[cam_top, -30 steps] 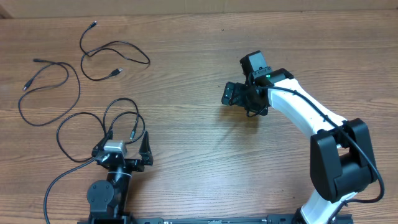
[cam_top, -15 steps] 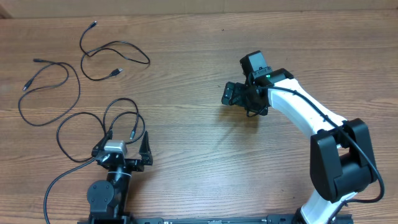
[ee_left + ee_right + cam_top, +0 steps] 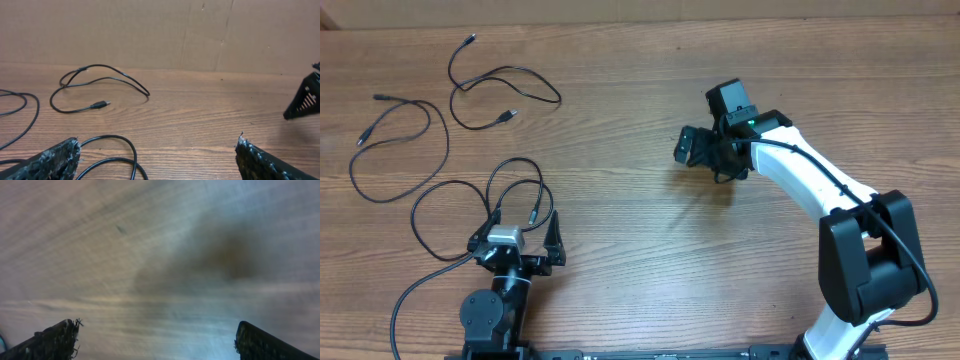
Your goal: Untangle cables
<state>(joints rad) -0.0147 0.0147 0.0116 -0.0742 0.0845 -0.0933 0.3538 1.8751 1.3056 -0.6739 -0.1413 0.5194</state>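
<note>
Overhead, the three cables lie on the wooden table (image 3: 620, 250) toward its 10 o'clock side, none of them held. The first cable (image 3: 558, 97) sits farthest out at about 11 o'clock, a loose open loop with one plug at its top and the other at 6 o'clock of it; the left wrist view shows this same loop lying flat in front of a cardboard wall (image 3: 150, 30), its small plug end pointing to 3 o'clock. The second cable (image 3: 447, 140) sprawls at 9 to 10 o'clock of the table, both plug ends at its upper left, and it appears to lie apart from the other two. The third cable (image 3: 450, 183) curls over itself just at 12 o'clock of the left gripper (image 3: 525, 218), and one plug end lies below the spread fingers, touching neither. The left gripper hangs high at 7 o'clock of the table with its jaws wide apart and gripping nothing, and curves of the third cable lie on the wood between the fingertips (image 3: 65, 152) in its own camera. The right gripper (image 3: 705, 155) hangs over bare wood at about 2 o'clock of the table's centre, well apart from all the cables, its jaws also spread wide and closed on nothing; its wrist view gives only blurred wood grain.
</note>
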